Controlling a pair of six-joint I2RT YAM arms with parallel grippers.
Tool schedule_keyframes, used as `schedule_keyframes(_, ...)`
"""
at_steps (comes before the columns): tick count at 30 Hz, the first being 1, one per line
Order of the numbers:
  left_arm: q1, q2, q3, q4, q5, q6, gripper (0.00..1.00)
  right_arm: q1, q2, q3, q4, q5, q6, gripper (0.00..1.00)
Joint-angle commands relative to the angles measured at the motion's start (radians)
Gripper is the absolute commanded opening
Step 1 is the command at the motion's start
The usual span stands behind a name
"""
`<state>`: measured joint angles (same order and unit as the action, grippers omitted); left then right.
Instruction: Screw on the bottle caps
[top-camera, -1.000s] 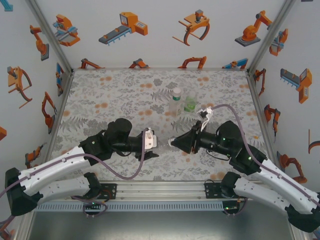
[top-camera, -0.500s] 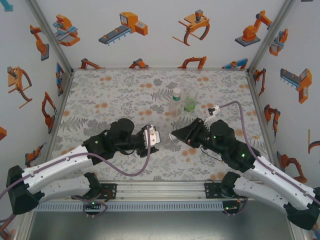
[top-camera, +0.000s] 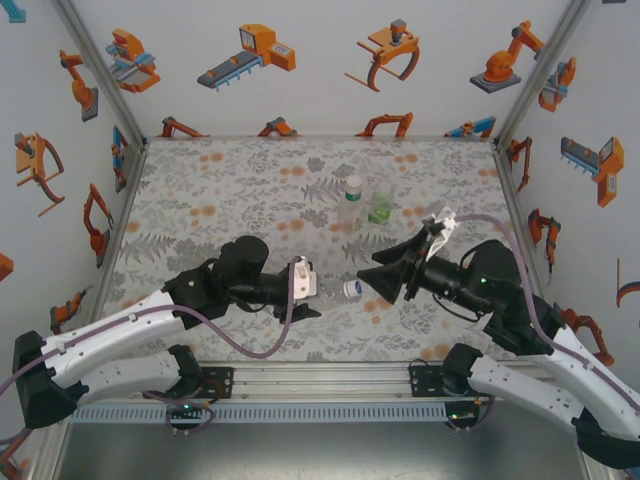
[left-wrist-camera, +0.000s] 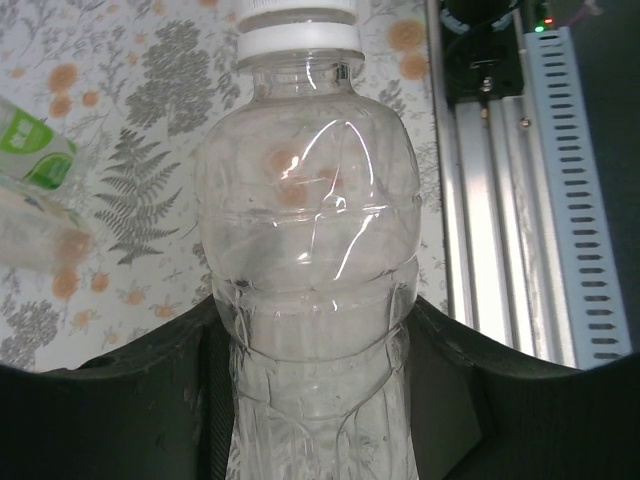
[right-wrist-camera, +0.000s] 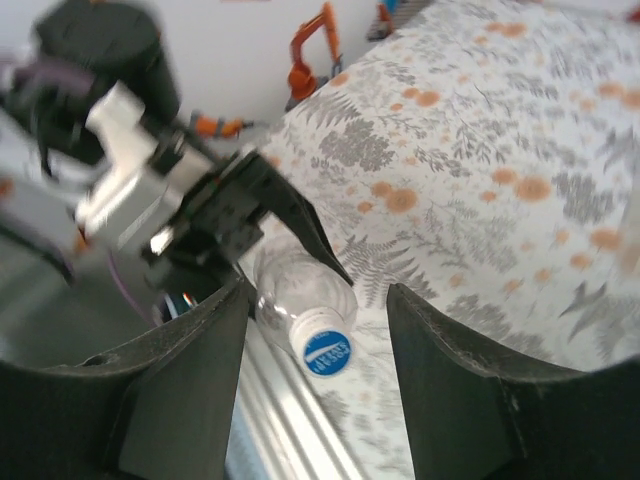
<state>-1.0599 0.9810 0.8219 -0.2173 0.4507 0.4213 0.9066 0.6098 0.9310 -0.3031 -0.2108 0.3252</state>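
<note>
— What are you holding?
— My left gripper is pinching a clear bottle round its body. The bottle lies on its side. The table's flowers show right through it.
— Where is its lid?
— The white cap sits on the bottle's neck. It points at my right gripper.
— Is that one holding the cap?
— No. Its two fingers are spread wide, and the cap is a little way in front of them.
— How are your arms?
— Both reach forward and bend in, so my grippers face each other.
— Any more bottles?
— Two stand side by side farther back: the bottle with the blue-green band and the green bottle.
</note>
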Motion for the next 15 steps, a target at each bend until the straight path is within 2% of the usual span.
schedule_keyframes(1, -0.002, -0.019, 0.046, -0.049, 0.118, 0.019, 0.00, 0.001, -0.001, 0.018, -0.033, -0.297, -0.410, 0.55)
schedule_keyframes(3, -0.002, -0.020, 0.051, -0.052, 0.133, 0.016, 0.00, 0.001, 0.005, 0.025, -0.080, -0.426, -0.543, 0.55)
schedule_keyframes(5, -0.002, -0.023, 0.051, -0.047, 0.141, 0.014, 0.00, 0.001, 0.015, 0.031, -0.125, -0.482, -0.626, 0.55)
schedule_keyframes(15, -0.002, -0.016, 0.049, -0.044, 0.177, 0.004, 0.00, 0.002, 0.027, -0.031, -0.070, -0.472, -0.617, 0.52)
